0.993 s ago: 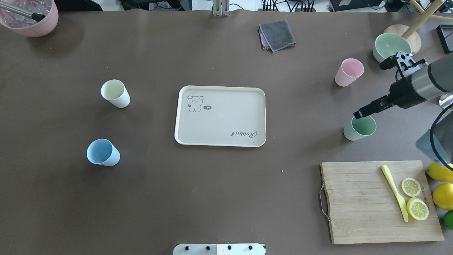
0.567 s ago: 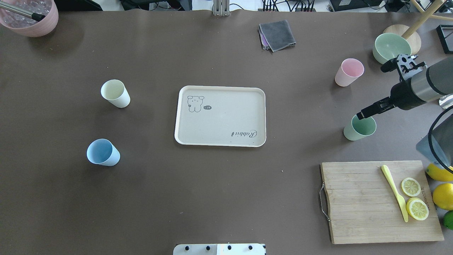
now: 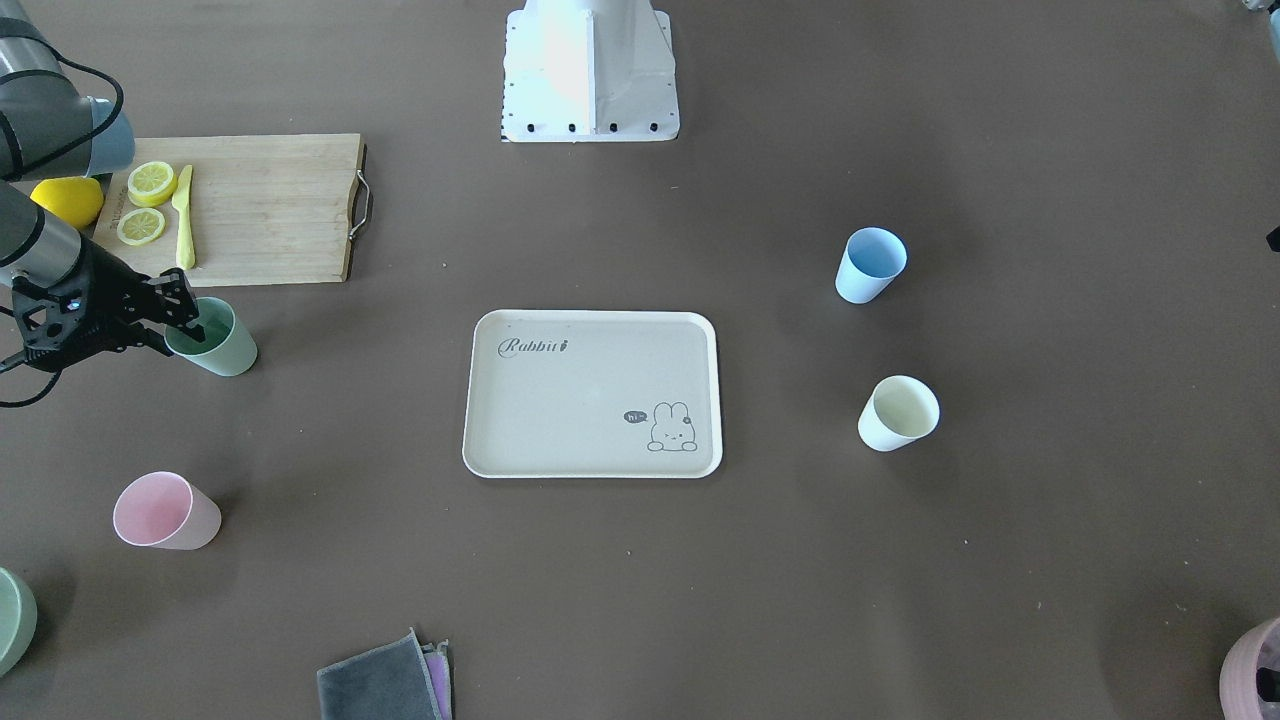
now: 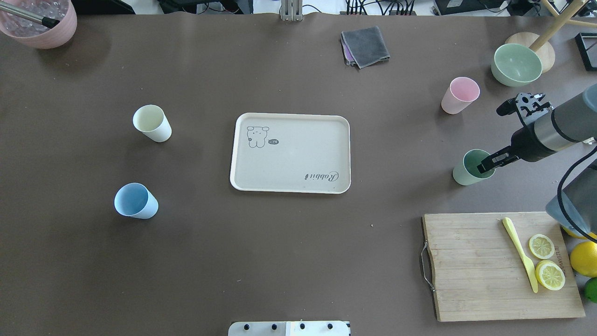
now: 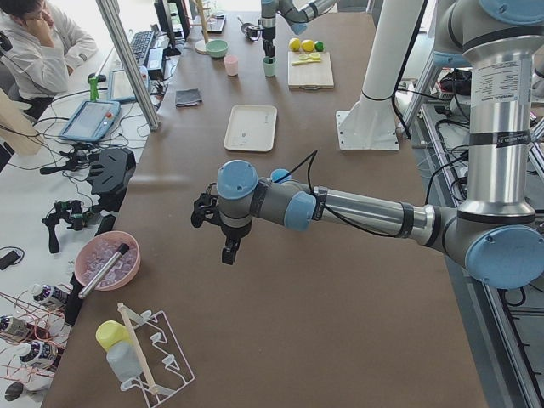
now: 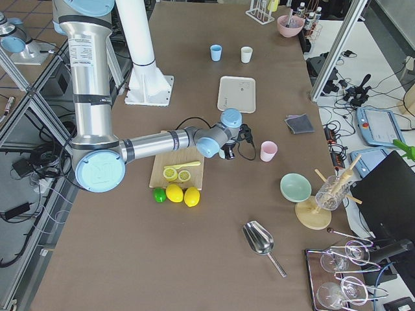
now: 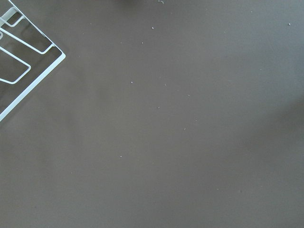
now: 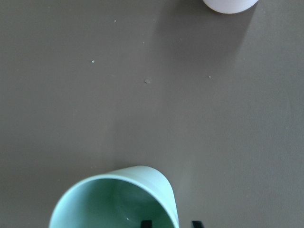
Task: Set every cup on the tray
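The mint green cup [image 4: 468,175] stands upright at the right of the table, right of the beige tray [image 4: 289,153]. My right gripper [image 4: 486,165] is closing at its rim: in the right wrist view one fingertip [image 8: 146,223] is inside the cup [image 8: 118,199] and the other outside the wall. The pink cup [image 4: 459,94] stands farther back, the cream cup [image 4: 151,122] and light blue cup [image 4: 135,200] left of the tray, which holds nothing. My left gripper [image 5: 228,253] hangs over bare table far left; I cannot tell its state.
A wooden cutting board [image 4: 475,266] with lemon slices and a yellow knife lies at the front right, lemons [image 4: 583,256] beside it. A sage bowl [image 4: 515,63] is behind the right arm. A grey cloth [image 4: 364,45] lies at the back, a mauve pot [image 4: 42,23] back left.
My right gripper has come down and back toward the mint green cup, from above its far rim to straddling its rim. The cups and tray have not moved.
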Controlling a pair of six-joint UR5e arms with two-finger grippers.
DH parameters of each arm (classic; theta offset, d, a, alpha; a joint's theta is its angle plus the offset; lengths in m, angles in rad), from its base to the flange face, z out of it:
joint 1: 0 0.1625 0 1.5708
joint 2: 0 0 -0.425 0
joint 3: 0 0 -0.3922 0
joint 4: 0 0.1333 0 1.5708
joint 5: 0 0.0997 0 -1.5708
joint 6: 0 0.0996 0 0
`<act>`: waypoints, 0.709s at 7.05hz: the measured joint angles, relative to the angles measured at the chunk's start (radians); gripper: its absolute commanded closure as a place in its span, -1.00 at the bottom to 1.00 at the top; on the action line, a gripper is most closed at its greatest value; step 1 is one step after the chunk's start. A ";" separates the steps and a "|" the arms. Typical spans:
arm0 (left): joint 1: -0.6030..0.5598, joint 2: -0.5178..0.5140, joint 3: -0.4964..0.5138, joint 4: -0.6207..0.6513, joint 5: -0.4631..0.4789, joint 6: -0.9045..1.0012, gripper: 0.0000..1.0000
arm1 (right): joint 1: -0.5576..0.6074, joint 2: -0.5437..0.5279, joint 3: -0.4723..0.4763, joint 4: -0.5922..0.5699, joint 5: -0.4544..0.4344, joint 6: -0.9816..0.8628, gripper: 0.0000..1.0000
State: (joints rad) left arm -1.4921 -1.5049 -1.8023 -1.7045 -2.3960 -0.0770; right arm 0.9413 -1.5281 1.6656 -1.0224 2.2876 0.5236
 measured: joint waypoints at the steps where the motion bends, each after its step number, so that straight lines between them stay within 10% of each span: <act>1: 0.001 0.000 0.000 -0.006 -0.019 0.001 -0.96 | 0.000 0.006 0.002 -0.002 0.003 0.003 1.00; 5: 0.172 -0.007 -0.055 -0.241 -0.048 -0.396 -0.96 | -0.056 0.222 0.015 -0.138 -0.012 0.179 1.00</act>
State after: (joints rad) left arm -1.3205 -1.5114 -1.8573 -1.9453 -2.4445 -0.4726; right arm 0.8851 -1.3062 1.6808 -1.1601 2.2754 0.7028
